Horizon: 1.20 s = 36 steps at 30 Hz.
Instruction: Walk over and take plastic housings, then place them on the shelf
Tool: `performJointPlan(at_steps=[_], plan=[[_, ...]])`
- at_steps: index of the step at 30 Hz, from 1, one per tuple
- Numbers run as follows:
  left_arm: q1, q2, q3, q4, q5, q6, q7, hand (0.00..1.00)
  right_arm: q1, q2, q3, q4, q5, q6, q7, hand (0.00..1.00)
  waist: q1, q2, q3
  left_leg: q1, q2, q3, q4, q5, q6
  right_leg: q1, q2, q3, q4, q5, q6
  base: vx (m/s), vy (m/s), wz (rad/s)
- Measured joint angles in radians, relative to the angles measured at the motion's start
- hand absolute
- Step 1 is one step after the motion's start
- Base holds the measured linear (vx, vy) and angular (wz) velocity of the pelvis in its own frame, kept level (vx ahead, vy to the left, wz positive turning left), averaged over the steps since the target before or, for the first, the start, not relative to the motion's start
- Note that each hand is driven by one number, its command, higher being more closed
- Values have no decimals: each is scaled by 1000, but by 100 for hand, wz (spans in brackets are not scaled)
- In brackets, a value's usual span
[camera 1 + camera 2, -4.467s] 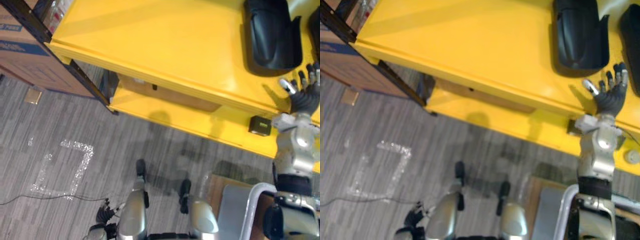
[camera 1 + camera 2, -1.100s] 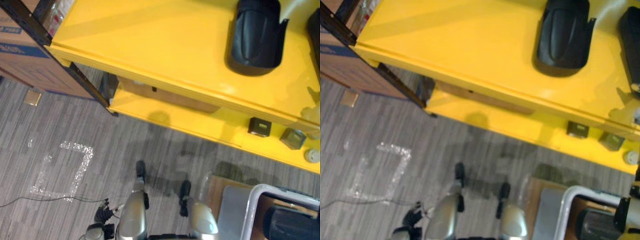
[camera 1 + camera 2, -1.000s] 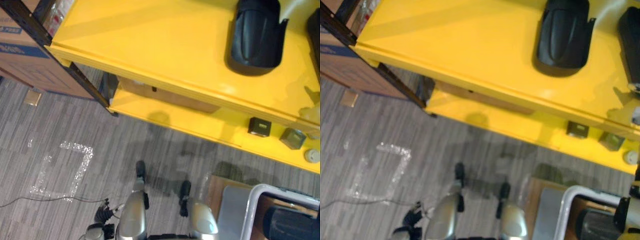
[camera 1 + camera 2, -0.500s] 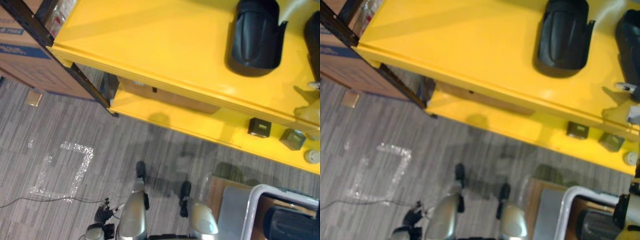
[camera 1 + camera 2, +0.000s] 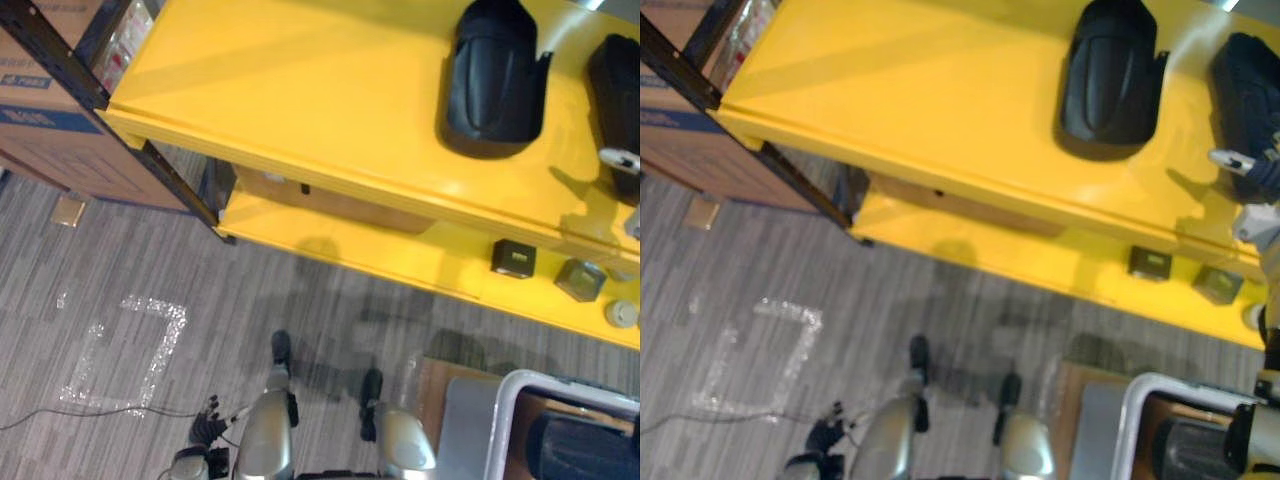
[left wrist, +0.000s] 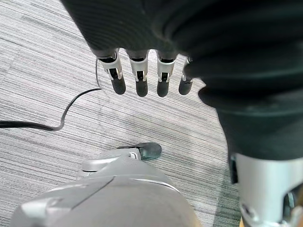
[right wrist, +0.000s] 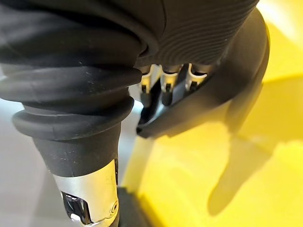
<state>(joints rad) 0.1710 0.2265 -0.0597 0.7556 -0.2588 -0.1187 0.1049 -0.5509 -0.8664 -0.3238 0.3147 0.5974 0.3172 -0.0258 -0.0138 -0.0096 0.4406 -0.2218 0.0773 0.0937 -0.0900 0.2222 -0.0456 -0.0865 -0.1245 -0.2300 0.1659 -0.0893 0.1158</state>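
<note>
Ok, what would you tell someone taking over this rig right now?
Left hand: open, empty, hanging over the floor.
Right hand: at the right housing on the yellow top; grip unclear.
Left housing: lying free on the same top.
Done: the robot stands at the yellow top, both housings on it.
Left, it seems: nudging the right one and taking the housing still in the grey bin.

A: Glossy yellow paint on that shelf (image 5: pixel 300 90), smooth, catching the light!
B: The left housing (image 5: pixel 492 80) and the right housing (image 5: pixel 618 85): black plastic, smooth, soft sheen.
A: Carpet floor (image 5: pixel 200 300), matt grey, streaky. Cardboard box (image 5: pixel 50 130), dull brown.
</note>
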Motion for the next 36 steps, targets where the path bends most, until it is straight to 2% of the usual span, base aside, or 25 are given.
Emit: performJointPlan(at_steps=[2, 5, 11, 13, 15, 17, 18, 19, 20, 21, 23, 24, 26, 28, 31, 33, 36], plan=[[0, 0, 0, 8, 0, -6, 0, 0, 0, 27, -8, -4, 60, -19, -1, 0, 1, 0, 0, 1, 0, 0, 0, 0, 0, 1, 0, 0, 0, 0, 0, 0, 0, 0], [0, 0, 0, 11, 0, -8, 0, 0, 1, 62, -28, -27, 85, -32, 1, 0, 1, 0, 0, 2, 0, -1, 0, 0, 0, 2, 0, 1, 0, 0, 0, 0, 0, 0], [0, -1, 0, 12, -1, -13, 0, 0, 1, 85, -29, -27, 96, -47, -2, 0, 1, 0, 0, 6, 0, -2, 0, 0, 0, 4, 0, 3, 2, 0, 0, 0, 0, 0], [0, -1, 0, 13, -1, -14, 0, 0, 1, 94, -29, -24, 97, -68, -19, 0, 2, 0, 0, 6, 0, -3, 0, 0, 0, 4, 0, 3, 3, 0, 0, 0, 0, 0], [0, -1, 0, 14, -1, -16, 0, 0, 1, 96, -29, -20, 96, -111, -30, 0, 2, 0, 0, 6, -1, -3, 0, 0, 0, 4, 0, 3, 3, 0, 0, 0, 0, 0], [0, -2, 0, 15, -2, -23, 0, 0, 0, 99, -29, -19, 83, -188, -66, 0, 4, 0, 0, 6, -1, -4, 0, 0, 0, 4, -1, 3, 2, 0, 0, 0, 0, 0], [2, -4, 0, 16, -3, -34, 1, 0, -6, 108, -43, -25, 74, -269, -98, 0, 4, 0, 0, 6, -2, -5, 0, 0, 0, 4, -1, 3, 2, 0, 0, 0, 0, 0], [2, -6, 0, 16, -4, -38, 1, 0, -9, 113, -51, -30, 60, -311, -117, 0, 5, 0, 0, 6, -2, -6, 0, 0, 0, 4, -1, 2, 2, 0, 0, 0, 0, 0], [4, -10, -2, 16, -6, -48, 1, 0, -14, 131, -75, -56, 21, -400, -165, 0, 5, 1, 0, 5, -2, -6, 0, 0, 0, 4, -1, 2, 2, 0, 0, 0, 0, 0], [4, -12, -2, 16, -6, -52, 1, 0, -15, 141, -91, -80, 4, -439, -190, 0, 6, 1, 0, 5, -2, -7, 0, 0, 0, 4, -1, 1, 1, 0, 0, 0, 0, 0], [4, -22, -3, 14, -6, -54, 2, 0, -16, 166, -138, -188, -74, -575, -275, 0, 4, 1, 0, 3, -3, -10, 0, 0, 0, 4, -1, -1, 0, 0, 0, 0, 0, 2], [4, -23, -3, 14, -6, -54, 2, 0, -16, 168, -145, -210, -94, -601, -293, 0, 4, 2, 0, 2, -3, -11, 0, 0, 0, 4, -1, -2, 0, 0, 0, 0, 0, 6], [4, -28, -3, 14, -6, -54, 4, 0, -16, 185, -170, -284, -174, -701, -357, 0, 1, 7, -3, -5, -3, -24, 0, 0, 0, 4, 0, -12, -1, -1, -1, 3, -3, 11], [4, -33, -2, 14, -6, -55, 12, 0, -15, 202, -177, -325, -231, -748, -393, 0, 2, 10, -4, -5, -3, -27, 0, -1, -2, 5, 0, -14, -1, -1, -2, 3, -9, 6], [4, -40, -1, 15, -6, -74, 49, 0, -11, 241, -178, -396, -298, -781, -432, 0, 2, 14, -6, -4, -2, -27, 0, -2, -3, 6, 1, -15, -1, -1, -2, 0, 0, 0], [4, -40, -1, 13, -5, -96, 61, 0, 7, 262, -180, -431, -299, -783, -431, 0, 2, 13, -6, 2, -3, -27, 0, -3, -3, 15, 1, -15, -4, -1, -2, 0, 0, 0], [5, -48, 12, 16, 3, -100, 91, 0, 87, 324, -182, -486, -297, -781, -409, 0, 3, 11, -34, 12, -3, -26, 0, -9, -5, 31, 3, -16, -20, -1, -1, 14, -6, 1]])
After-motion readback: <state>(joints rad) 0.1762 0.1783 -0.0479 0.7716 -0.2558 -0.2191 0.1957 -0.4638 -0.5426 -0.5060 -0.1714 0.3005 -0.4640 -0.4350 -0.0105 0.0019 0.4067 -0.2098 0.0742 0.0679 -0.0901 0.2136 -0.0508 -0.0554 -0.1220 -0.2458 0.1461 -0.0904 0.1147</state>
